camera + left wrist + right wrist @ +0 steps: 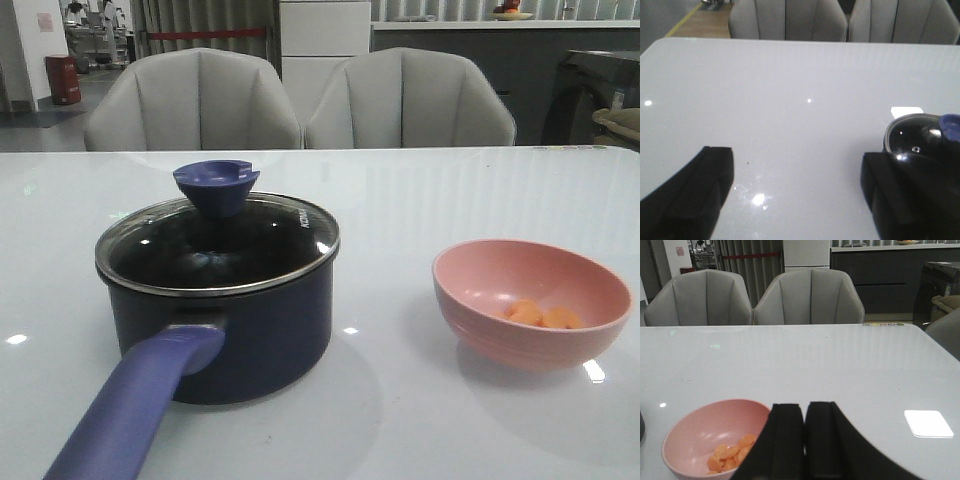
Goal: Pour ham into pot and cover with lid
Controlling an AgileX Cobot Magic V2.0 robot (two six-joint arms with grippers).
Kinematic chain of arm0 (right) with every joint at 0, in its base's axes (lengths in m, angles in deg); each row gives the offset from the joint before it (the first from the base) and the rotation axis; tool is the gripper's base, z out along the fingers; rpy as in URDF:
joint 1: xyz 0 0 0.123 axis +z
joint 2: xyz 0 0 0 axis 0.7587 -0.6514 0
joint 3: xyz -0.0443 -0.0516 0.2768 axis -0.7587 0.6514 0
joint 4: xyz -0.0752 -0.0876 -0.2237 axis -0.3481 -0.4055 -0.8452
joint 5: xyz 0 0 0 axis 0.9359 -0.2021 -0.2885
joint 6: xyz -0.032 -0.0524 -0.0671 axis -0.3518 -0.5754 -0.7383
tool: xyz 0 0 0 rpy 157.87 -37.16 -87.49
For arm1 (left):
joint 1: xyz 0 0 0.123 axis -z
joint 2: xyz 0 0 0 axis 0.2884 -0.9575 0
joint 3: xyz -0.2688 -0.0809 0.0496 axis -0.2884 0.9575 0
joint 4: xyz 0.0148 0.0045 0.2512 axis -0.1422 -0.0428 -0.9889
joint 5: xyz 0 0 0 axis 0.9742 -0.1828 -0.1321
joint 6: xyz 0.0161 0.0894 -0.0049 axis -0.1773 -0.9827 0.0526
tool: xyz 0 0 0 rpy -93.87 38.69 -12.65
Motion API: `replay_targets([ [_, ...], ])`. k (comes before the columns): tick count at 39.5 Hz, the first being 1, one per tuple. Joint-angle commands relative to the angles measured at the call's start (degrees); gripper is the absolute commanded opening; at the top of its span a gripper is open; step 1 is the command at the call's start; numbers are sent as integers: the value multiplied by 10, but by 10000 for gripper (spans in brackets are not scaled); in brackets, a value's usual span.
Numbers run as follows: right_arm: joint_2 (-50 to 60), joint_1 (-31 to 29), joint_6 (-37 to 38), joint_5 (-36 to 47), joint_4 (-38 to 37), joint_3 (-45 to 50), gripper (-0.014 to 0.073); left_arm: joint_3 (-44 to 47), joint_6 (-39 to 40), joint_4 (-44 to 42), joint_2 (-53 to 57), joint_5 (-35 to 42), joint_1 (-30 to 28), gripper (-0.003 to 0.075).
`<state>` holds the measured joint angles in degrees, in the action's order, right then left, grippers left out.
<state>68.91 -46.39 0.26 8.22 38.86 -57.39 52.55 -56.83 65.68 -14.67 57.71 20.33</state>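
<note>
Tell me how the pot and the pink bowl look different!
The pot is dark navy, while the bowl is pink. The pot has a long purple-blue handle; the bowl has none. The pot is covered by a glass lid, while the bowl is open on top. The bowl holds the orange ham pieces; none shows through the lid in the pot. Both are round and stand upright on the white table.

Soft, even overhead light on the glossy white table [420,200], with small ceiling glints beside the pot [225,320] and the pink bowl [530,300], each casting a faint shadow. Bright specks sparkle on the glass lid [220,245]. Both wrist views are slightly soft, with the black fingers [695,195] close in, dark and blurred.
</note>
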Motion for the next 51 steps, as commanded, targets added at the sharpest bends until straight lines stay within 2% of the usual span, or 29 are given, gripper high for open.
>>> replay_targets([
  [1, 11, -4, -2, 41, -5, 6, 148, -51, 5, -10, -56, 14, 8, 664],
  [12, 11, -4, -2, 41, -5, 6, 148, -176, 5, -11, -238, -75, 65, 659],
  [21, 11, -4, -2, 41, -5, 6, 148, -308, 6, 20, -400, -124, 114, 659],
  [30, 11, -4, -2, 41, -5, 6, 148, -416, 71, 22, -544, -162, 170, 659],
  [39, 11, -4, -2, 41, -5, 6, 148, -489, 129, 22, -659, -178, 222, 659],
  [45, 11, -4, -2, 41, -5, 6, 148, -538, 158, 22, -724, -216, 250, 654],
  [51, 11, -4, -2, 41, -5, 6, 148, -593, 182, 22, -772, -248, 269, 616],
])
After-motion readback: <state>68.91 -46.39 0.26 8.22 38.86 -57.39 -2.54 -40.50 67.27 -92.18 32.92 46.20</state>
